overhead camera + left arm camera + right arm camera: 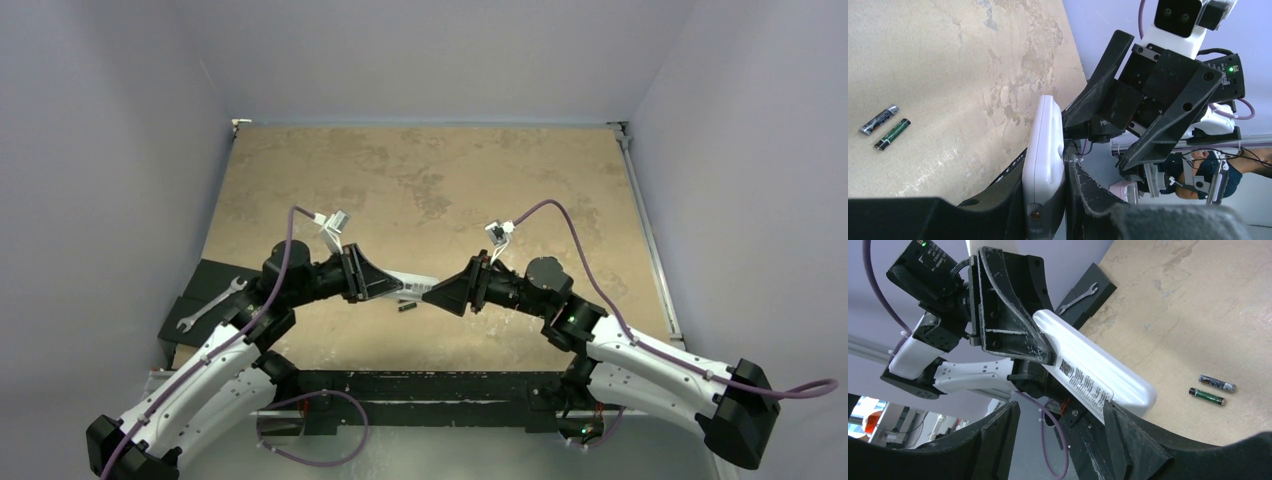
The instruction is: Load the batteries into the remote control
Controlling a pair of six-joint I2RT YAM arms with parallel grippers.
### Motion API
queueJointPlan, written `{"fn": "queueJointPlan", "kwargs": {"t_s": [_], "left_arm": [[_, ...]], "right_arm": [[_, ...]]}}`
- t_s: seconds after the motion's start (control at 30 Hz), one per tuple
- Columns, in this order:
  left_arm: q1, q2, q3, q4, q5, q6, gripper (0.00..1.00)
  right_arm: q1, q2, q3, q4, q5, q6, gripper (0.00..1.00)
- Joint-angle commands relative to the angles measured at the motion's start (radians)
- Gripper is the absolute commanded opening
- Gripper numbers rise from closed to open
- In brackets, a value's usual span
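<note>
My left gripper (383, 284) is shut on the white remote control (415, 285) and holds it edge-up above the table, its free end pointing at the right gripper. In the left wrist view the remote (1044, 150) is pinched between both fingers. My right gripper (437, 296) is open; in the right wrist view (1060, 415) one fingertip (1113, 415) touches the remote's labelled back (1093, 372), the other stands apart. Two dark batteries (404, 307) lie side by side on the table below the remote. They also show in the left wrist view (885, 127) and the right wrist view (1212, 390).
A silver wrench (210, 305) lies on a black block (205, 285) at the table's left edge, also in the right wrist view (1078, 297). A black bar (420, 385) runs along the near edge between the arm bases. Grey walls enclose the tan table (430, 180).
</note>
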Motion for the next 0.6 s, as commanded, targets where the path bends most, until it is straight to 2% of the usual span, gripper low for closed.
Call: {"fn": "queueJointPlan", "kwargs": {"t_s": [0.0,0.57], "left_arm": [[0.004,-0.011,-0.007,0.060,0.044,-0.004,0.00],[0.004,-0.008,0.001,0.063,0.037,-0.004,0.00]], "right_arm": [[0.004,-0.014,0.043,0.005,0.065,-0.008,0.70],[0.024,-0.014,0.019,-0.002,0.090,-0.006,0.70]]}}
